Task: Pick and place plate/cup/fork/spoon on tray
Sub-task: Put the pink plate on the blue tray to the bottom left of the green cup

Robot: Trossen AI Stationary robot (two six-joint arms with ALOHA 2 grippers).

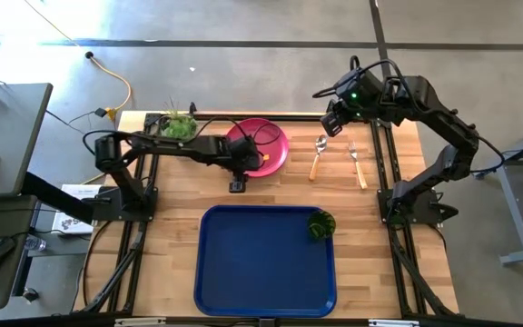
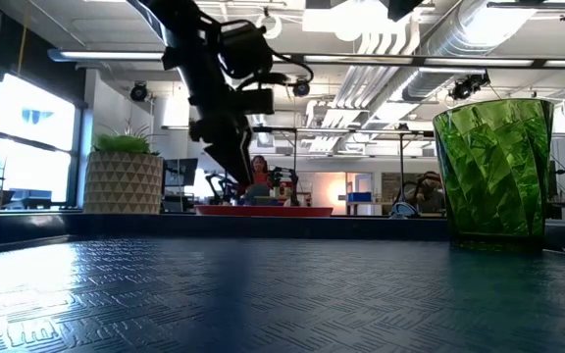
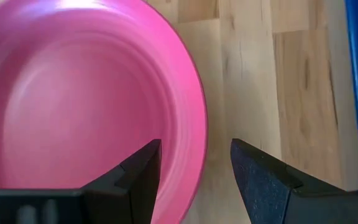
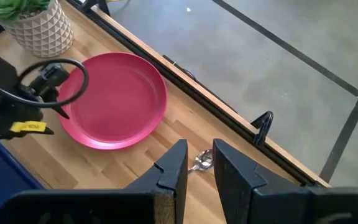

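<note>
Spoon (image 4: 199, 163) mostly behind right pincer (image 4: 199, 171)

Readable text: none in any view.
Yellow tag (image 4: 27, 127): on the left arm's cable beside the plate (image 4: 118, 99); any print on it cannot be made out.

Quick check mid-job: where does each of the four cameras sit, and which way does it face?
High: overhead, straight down; both arms, tray, cup.
Low: tray level, facing the room; cup close, left arm above the plate.
Left wrist: down past the open left hand astride the plate rim.
Right wrist: over the right hand toward plate, spoon.
All four show the plate.
</note>
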